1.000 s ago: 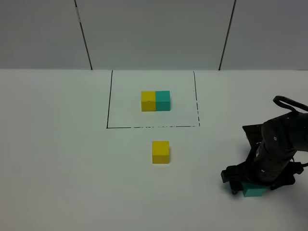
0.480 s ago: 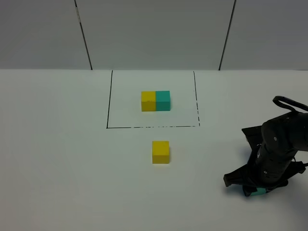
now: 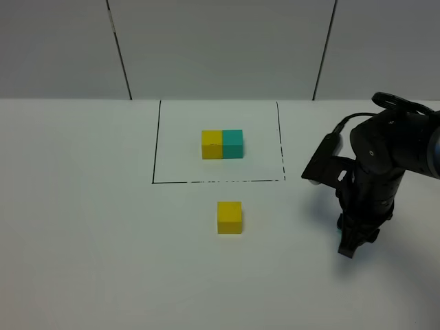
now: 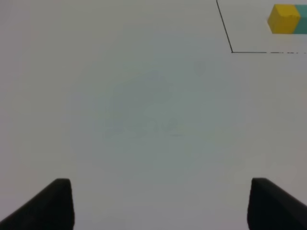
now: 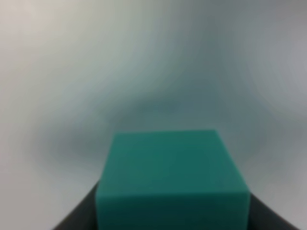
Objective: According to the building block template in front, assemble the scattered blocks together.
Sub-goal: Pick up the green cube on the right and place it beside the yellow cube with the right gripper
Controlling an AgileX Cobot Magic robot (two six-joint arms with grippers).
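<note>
to the right of the loose yellow cube (image 3: 229, 216), well apart from it on the white table (image 3: 82, 240), the right gripper (image 3: 348, 249) points almost straight down. its jaws are closed on the teal cube (image 5: 172, 184). the wrist view shows that cube filling the space between the two dark fingers. from the high camera the cube is hidden behind the gripper, so i cannot tell whether it is clear of the table or just resting on it.

the relation that matters: the yellow cube lies leftward from the held cube, with bare table between them. behind the yellow cube, inside the black frame (image 3: 155, 144), the joined pair (image 3: 222, 144) sits with yellow on the left and teal on the right, its long axis running side to side. so the teal cube likely belongs against the yellow cube's right face, the face turned toward the gripper. a sideways carry should do, keeping the faces square.

the right arm (image 3: 385, 158) comes in from the right edge, elbow out of view, forearm nearly level to the wrist. it is the nearer arm. the left gripper (image 4: 160, 203) is open and empty, over bare table to the left of the yellow cube, out of the high view.
</note>
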